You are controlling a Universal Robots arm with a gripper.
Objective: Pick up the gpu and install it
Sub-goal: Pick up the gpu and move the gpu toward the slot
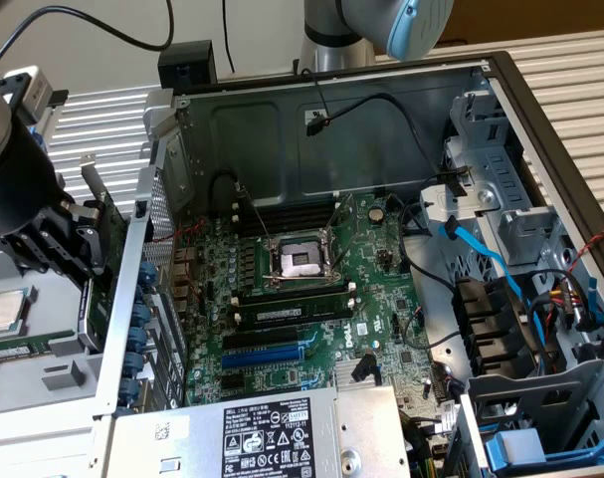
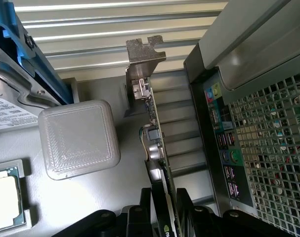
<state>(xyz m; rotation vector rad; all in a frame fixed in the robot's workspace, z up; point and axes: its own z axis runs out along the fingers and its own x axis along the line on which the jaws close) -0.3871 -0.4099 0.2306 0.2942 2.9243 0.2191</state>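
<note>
One gpu (image 2: 154, 131): thin green card, one notched silver bracket (image 2: 142, 52); two black jaws closed on its faces, beside one perforated metal case (image 2: 273, 148).

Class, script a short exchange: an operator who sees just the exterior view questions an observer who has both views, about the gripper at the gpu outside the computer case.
Operator: Is the gripper actually on the gpu?
Observer: Yes. In the wrist view the gripper straddles the gpu, which is seen edge-on, with a finger against each face.
Operator: What is beside the card there?
Observer: The outside of the case's rear port panel, with coloured jacks, runs alongside the card without touching it.
</note>
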